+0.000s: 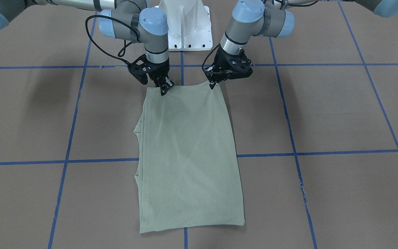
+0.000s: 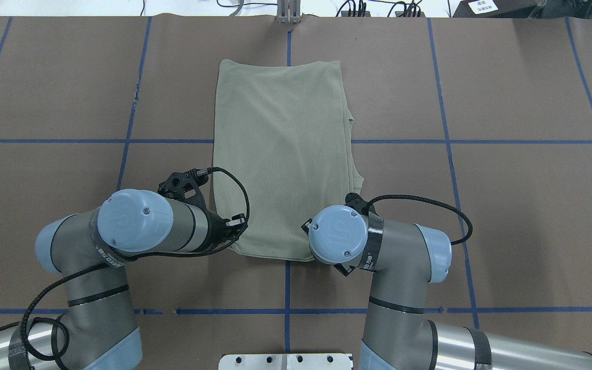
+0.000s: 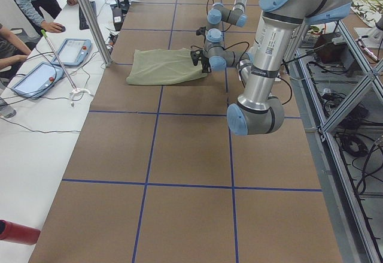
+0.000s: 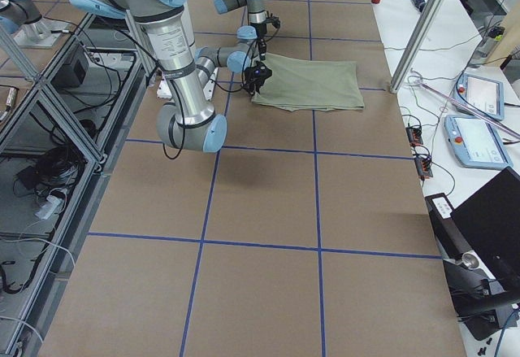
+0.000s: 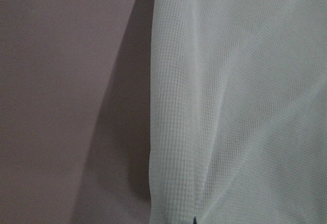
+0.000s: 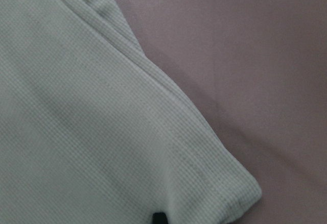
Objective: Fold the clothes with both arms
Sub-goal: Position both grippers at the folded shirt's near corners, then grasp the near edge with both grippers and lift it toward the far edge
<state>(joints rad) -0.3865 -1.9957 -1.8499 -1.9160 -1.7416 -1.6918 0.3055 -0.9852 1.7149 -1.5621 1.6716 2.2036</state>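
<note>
The soft, floppy, light shirt lies flat in the middle of the bench, and the left pincer is closed on one corner and the right pincer is still closing on the other at the end by the white base, likely the best spots to lift it evenly.

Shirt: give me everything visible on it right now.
The shirt is pale sage-green fine knit, folded lengthwise into a long rectangle, lying flat on the brown table, with folded-under layers peeking out along the long side on the robot's right. No neck, label or logo shows. At its robot-side edge the left gripper pinches a corner; the right gripper is at the other corner, still closing.
</note>
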